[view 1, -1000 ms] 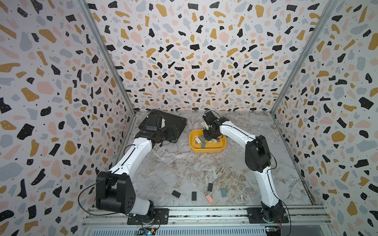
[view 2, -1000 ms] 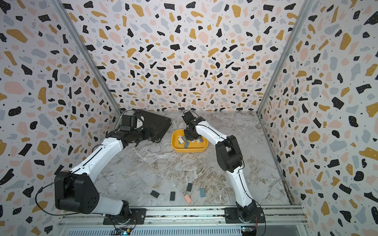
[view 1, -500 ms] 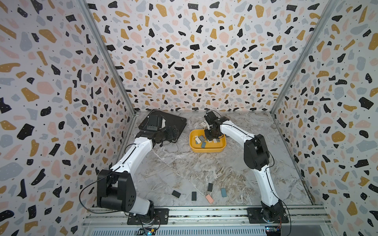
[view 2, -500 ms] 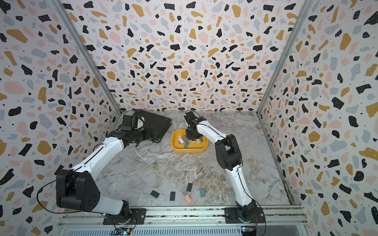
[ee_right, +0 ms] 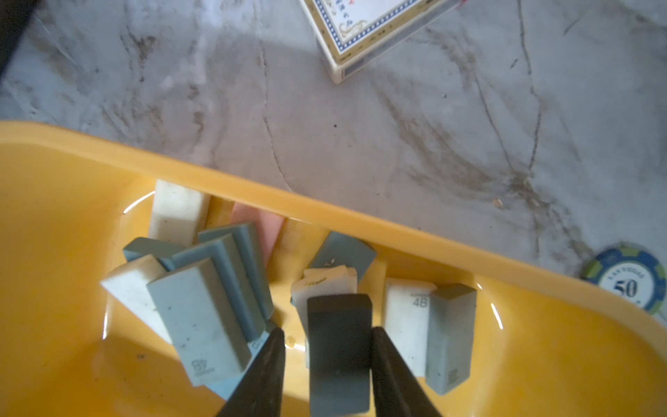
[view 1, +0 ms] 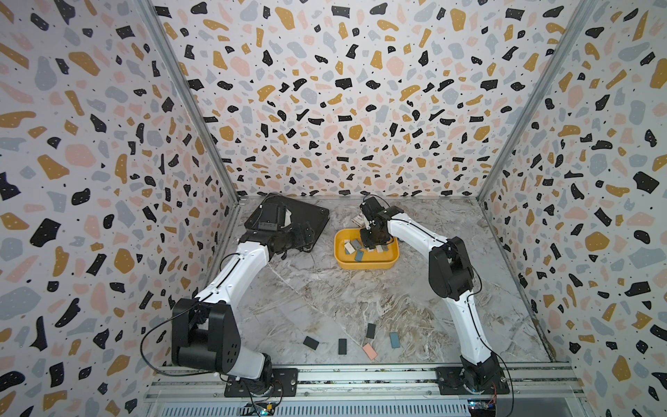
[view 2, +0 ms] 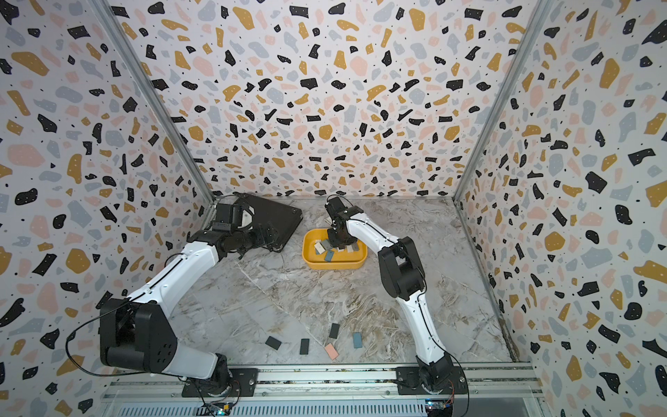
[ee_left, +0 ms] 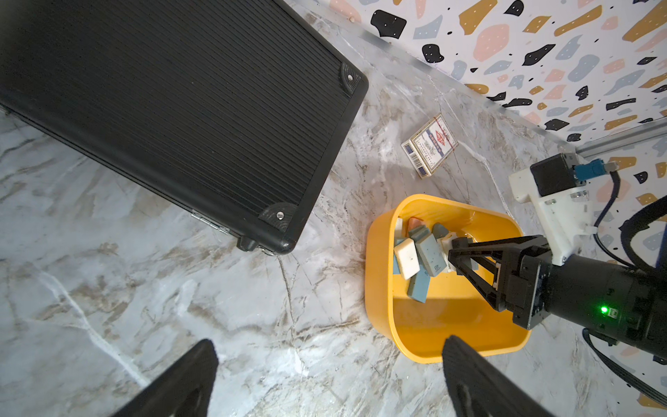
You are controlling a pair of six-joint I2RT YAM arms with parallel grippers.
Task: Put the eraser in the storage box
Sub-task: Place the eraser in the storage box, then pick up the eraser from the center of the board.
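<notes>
The eraser, a dark grey rectangular rubber block (ee_right: 339,353), sits between the parted fingers (ee_right: 269,364) of the right gripper (ee_right: 326,330). One finger touches its side and the other stands clear, so it is released. It rests among white, grey-blue and pink erasers (ee_right: 202,317) inside the shallow yellow plastic storage box (view 1: 364,265), just right of centre in both top views. The left gripper (ee_left: 328,343) is spread wide, holding nothing, near the flat black ribbed case (ee_left: 162,108).
</notes>
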